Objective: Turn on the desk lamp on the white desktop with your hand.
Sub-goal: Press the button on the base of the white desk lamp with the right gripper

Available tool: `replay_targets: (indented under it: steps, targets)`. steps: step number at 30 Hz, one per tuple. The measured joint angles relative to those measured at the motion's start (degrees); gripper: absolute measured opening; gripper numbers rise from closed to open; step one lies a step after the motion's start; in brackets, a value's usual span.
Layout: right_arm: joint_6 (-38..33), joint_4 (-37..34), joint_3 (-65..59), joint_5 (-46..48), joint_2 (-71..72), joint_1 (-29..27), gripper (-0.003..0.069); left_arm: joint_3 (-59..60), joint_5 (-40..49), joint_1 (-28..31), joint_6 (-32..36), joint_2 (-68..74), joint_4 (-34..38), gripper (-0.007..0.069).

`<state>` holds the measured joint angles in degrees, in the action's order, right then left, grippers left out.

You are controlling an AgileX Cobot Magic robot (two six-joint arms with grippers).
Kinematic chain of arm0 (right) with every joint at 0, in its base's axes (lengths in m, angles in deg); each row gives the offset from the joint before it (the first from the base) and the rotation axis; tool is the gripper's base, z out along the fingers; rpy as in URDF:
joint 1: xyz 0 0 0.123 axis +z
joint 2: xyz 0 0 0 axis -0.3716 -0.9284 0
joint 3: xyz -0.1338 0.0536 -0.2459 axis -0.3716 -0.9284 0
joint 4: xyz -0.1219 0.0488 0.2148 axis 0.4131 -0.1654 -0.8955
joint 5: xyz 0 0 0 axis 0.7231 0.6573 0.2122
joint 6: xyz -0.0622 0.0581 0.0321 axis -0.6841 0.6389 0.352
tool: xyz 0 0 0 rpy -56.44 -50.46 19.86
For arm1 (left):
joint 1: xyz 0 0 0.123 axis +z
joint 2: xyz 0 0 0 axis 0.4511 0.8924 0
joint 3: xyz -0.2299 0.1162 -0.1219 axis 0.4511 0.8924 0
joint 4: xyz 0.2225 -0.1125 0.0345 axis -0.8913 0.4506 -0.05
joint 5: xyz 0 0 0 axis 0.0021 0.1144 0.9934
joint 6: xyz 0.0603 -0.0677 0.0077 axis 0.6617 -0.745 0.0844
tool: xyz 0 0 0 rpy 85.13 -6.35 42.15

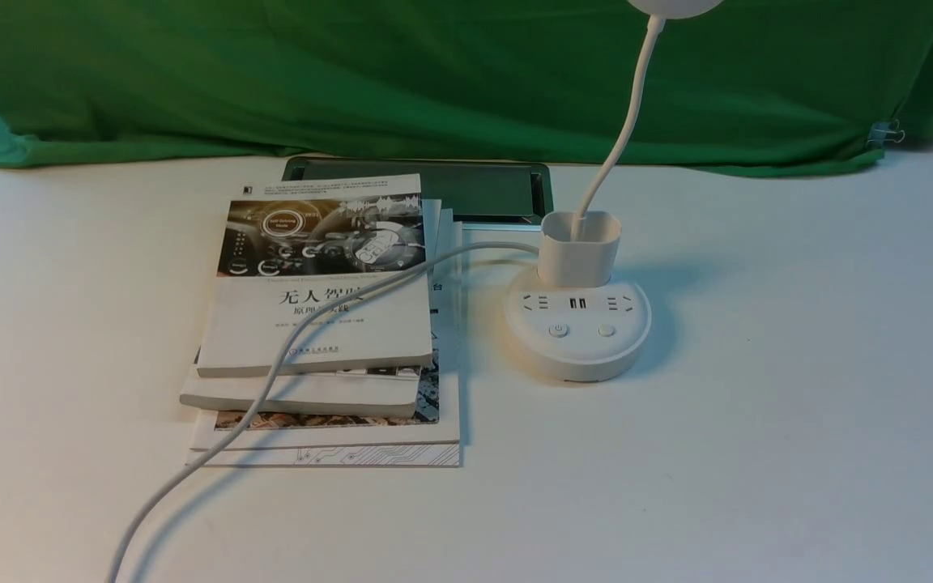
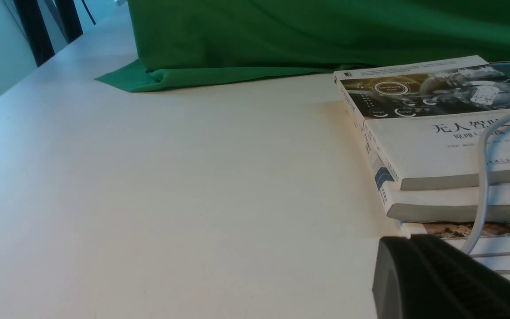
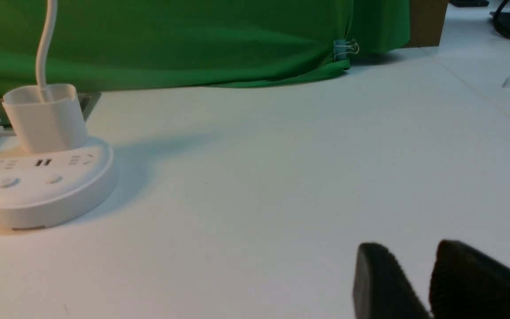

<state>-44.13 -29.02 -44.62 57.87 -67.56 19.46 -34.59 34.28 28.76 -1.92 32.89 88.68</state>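
The desk lamp [image 1: 578, 328] stands on the white desktop [image 1: 790, 421], right of centre. Its round base bears sockets, USB ports and two buttons [image 1: 558, 330]. A cup-like holder [image 1: 580, 247] rises behind them, and the thin neck curves up to the head [image 1: 673, 5] at the top edge. The lamp also shows in the right wrist view [image 3: 42, 186], far from my right gripper [image 3: 414, 248], which is open and empty low over the desktop [image 3: 281, 177]. My left gripper [image 2: 408, 238] is shut and empty beside the books. Neither gripper shows in the front view.
A stack of books [image 1: 321, 324] lies just left of the lamp, with the long white cable [image 1: 272, 380] draped over it to the front edge. A green cloth backdrop [image 1: 434, 73] hangs behind, with a dark recessed tray [image 1: 466, 190] below it.
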Motion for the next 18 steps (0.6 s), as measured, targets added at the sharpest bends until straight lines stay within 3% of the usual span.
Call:
replay_targets:
  steps: [6,8,10,11,12,15,18]
  targets:
    - [0.3,0.1,0.0,-0.1,0.0,0.0,0.0241,0.0,0.0,0.0,0.0,0.0,0.0,0.0021]
    - [3.7,-0.9,0.0,-0.6,0.0,0.0,0.0241,0.0,0.0,0.0,0.0,0.0,0.0,0.0021]
    - [14.4,-5.5,0.0,-1.5,0.0,0.0,0.0241,0.0,0.0,0.0,0.0,0.0,0.0,0.0021]
    - [15.6,-6.7,0.0,-1.7,0.0,0.0,0.0241,0.0,0.0,0.0,0.0,0.0,0.0,0.0021]
    - [25.0,-10.5,0.0,-1.9,0.0,0.0,0.0241,0.0,0.0,0.0,0.0,0.0,0.0,0.0021]
    - [41.0,-15.5,0.0,-2.0,0.0,0.0,0.0241,0.0,0.0,0.0,0.0,0.0,0.0,0.0021]
    - [44.8,-16.3,0.0,-2.1,0.0,0.0,0.0241,0.0,0.0,0.0,0.0,0.0,0.0,0.0021]
